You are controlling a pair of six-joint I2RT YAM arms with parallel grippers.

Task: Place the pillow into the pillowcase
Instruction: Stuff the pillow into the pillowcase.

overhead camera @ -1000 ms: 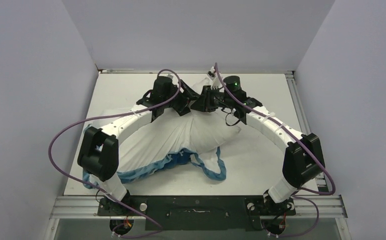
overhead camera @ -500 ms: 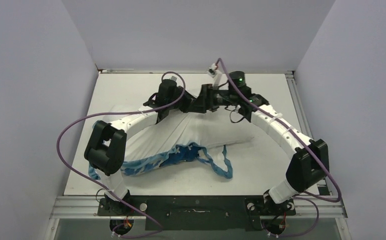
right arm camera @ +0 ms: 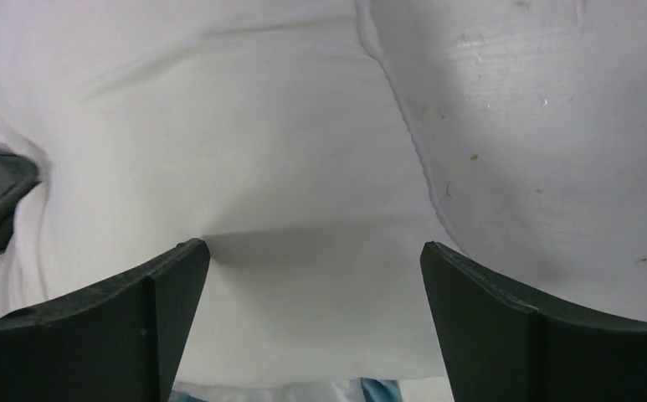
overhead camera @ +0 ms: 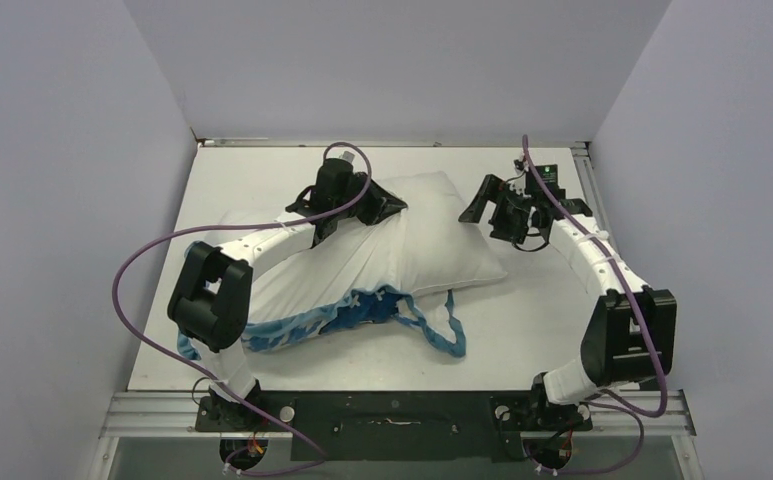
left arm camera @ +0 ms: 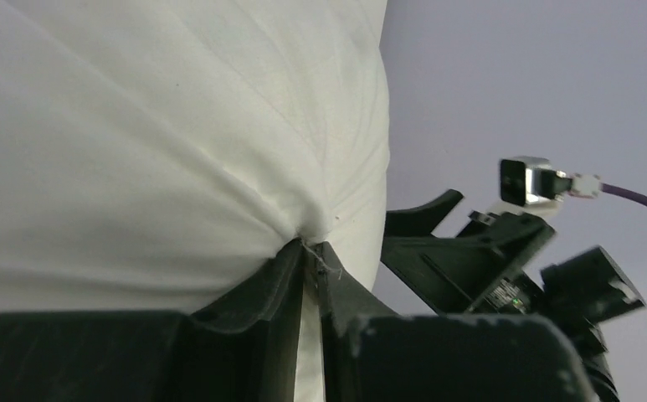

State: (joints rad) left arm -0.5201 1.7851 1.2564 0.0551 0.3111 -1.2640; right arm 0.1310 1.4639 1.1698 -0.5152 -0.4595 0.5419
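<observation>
White cloth covers part of the table [overhead camera: 532, 330]. The pillow [overhead camera: 437, 235] lies across the middle, its left part inside the pillowcase [overhead camera: 292, 285] and its right part outside, bare and puffy. The blue ruffled edge of the cover hangs toward the near side, just beside the pillow.

The left gripper [overhead camera: 389, 207] is at the far edge, where the mouth of the cover meets the pillow. In the left wrist view its claw [left arm camera: 311, 251] is pressed together on a small pinch of white fabric. It seems to be the cover's edge, but I cannot tell this for sure.

The right gripper [overhead camera: 480, 205] hangs beside the pillow's right end, apart from it. Its claw [right arm camera: 315, 251] stands wide and holds nothing.
</observation>
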